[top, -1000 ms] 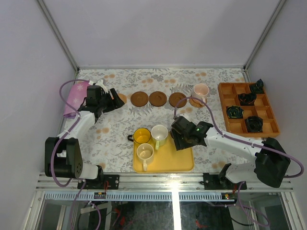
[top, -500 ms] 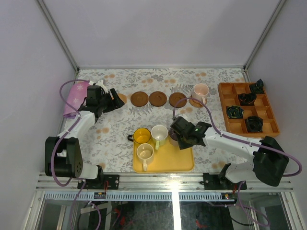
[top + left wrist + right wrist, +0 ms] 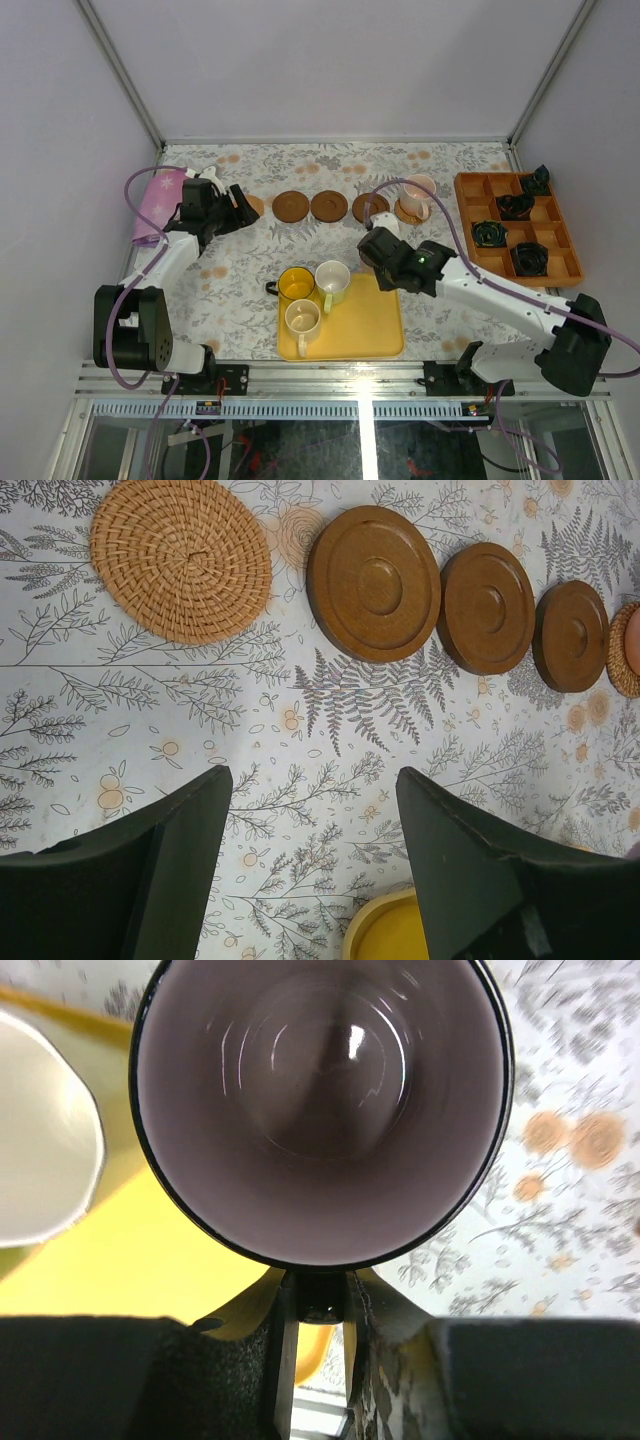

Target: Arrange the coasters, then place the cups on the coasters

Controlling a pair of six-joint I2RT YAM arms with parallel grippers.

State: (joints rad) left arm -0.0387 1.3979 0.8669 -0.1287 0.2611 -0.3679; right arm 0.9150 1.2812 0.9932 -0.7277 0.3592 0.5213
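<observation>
My right gripper (image 3: 322,1290) is shut on the handle of the grey-purple cup (image 3: 320,1110), which hangs over the edge of the yellow tray (image 3: 150,1260). In the top view this gripper (image 3: 374,246) hides that cup. A row of coasters lies at the back: a tan woven one (image 3: 180,558), then three dark brown ones (image 3: 373,583) (image 3: 487,608) (image 3: 570,635). A pink cup (image 3: 418,190) stands on another tan coaster (image 3: 403,213). My left gripper (image 3: 312,775) hovers open and empty near the row. A yellow cup (image 3: 296,284) and two cream cups (image 3: 333,278) (image 3: 302,318) stand on the tray.
An orange divided tray (image 3: 470,215) with small black objects stands at the right. A pink cloth (image 3: 155,203) lies at the far left by the left arm. White walls close in the table on three sides.
My right gripper has shut on the grey-purple cup's handle and carried it from the tray's right side back towards the coaster row. The left arm has not moved.
</observation>
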